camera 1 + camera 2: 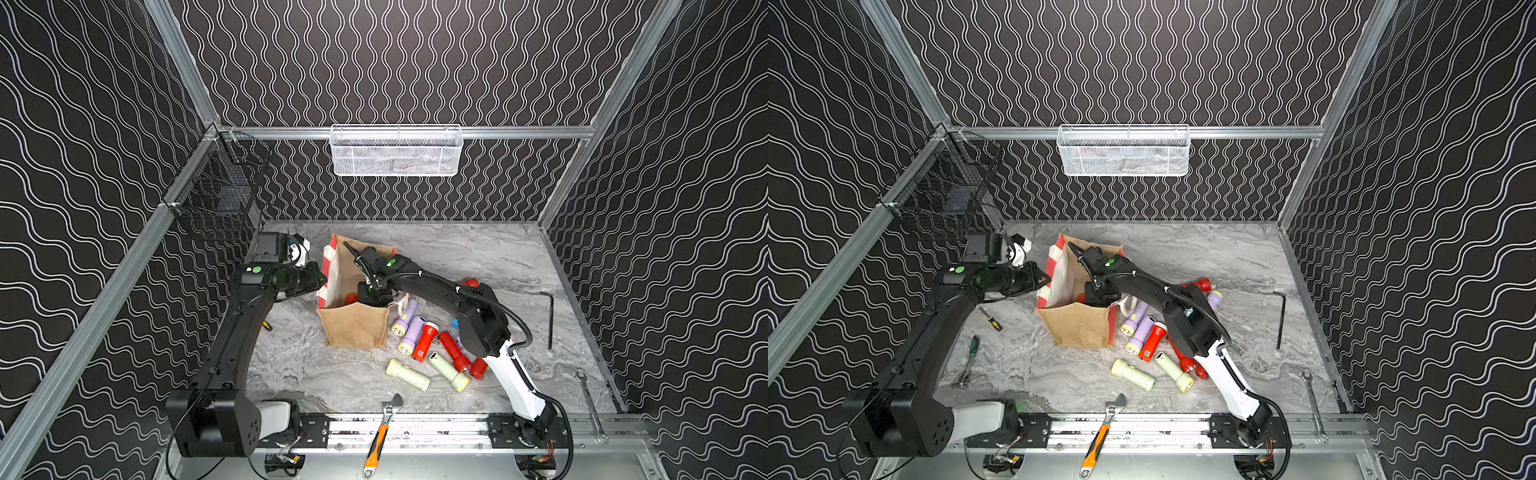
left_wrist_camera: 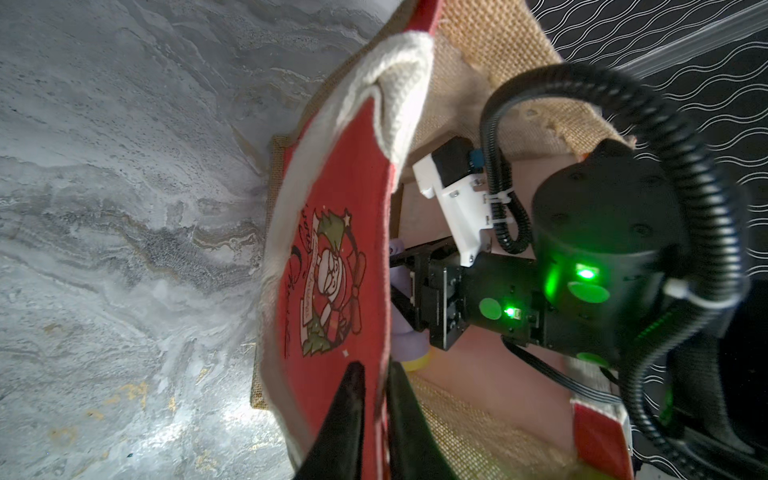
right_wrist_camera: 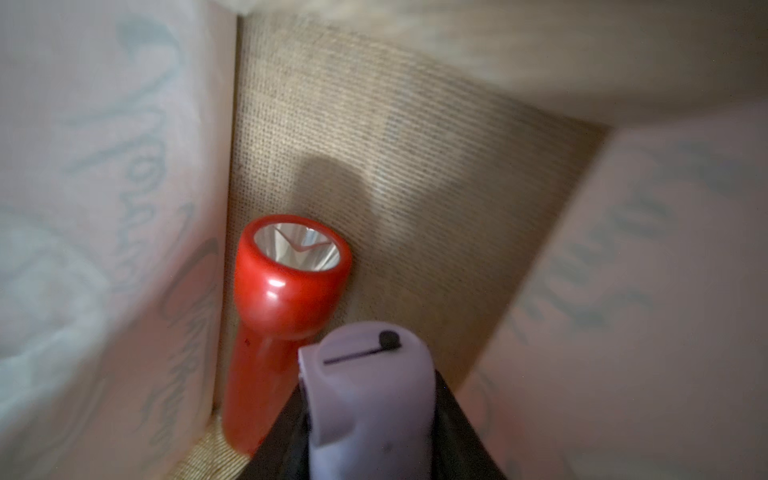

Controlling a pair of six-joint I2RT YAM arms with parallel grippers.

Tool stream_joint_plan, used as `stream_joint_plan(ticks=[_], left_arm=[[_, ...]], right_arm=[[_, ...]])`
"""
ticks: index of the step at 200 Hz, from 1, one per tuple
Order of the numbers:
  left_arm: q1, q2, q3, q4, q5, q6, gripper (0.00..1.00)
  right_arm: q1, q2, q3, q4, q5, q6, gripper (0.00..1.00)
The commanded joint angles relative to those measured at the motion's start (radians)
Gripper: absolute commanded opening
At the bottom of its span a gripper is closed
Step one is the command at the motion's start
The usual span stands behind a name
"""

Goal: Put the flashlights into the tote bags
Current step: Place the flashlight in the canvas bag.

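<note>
Lower centre, right gripper (image 3: 370, 436) clamps the lilac flashlight (image 3: 361, 361) mid-barrel, probably light and slick; left gripper (image 2: 375, 374) pinches the floppy bag (image 2: 332, 187).

A tan bag (image 1: 1077, 328) with a red-and-white side stands open mid-table. The right arm (image 1: 1154, 291) reaches down into it, next to a red flashlight (image 1: 1081, 297) inside. The left gripper (image 1: 1045, 279) meets the bag's left wall. Loose flashlights (image 1: 1152, 341), lilac, red and pale green, lie just right of the bag. A wrench (image 1: 1100, 434) lies across the front rail (image 1: 1163, 430).
</note>
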Motion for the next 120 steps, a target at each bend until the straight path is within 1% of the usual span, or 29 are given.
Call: stream_joint_plan(ticks=[1,40,77,103,120], left_arm=[[-0.003,-0.003,-0.003,0.026,0.004,-0.001,0.16],[-0.002,-0.003,-0.002,0.025,-0.002,0.0,0.16],[-0.002,-0.003,-0.003,0.021,-0.008,0.001,0.17],[-0.002,-0.004,-0.005,0.02,-0.014,0.002,0.16],[-0.002,-0.004,-0.003,0.018,-0.017,0.003,0.16]], right_arm=[[0.006,0.025,0.023,-0.079,0.026,-0.046,0.29],[0.006,0.038,-0.021,-0.094,0.039,-0.071,0.29],[0.006,0.076,0.017,-0.107,0.044,-0.091,0.32],[0.004,0.112,0.05,-0.123,0.025,-0.094,0.34],[0.004,0.119,0.06,-0.129,0.023,-0.102,0.38]])
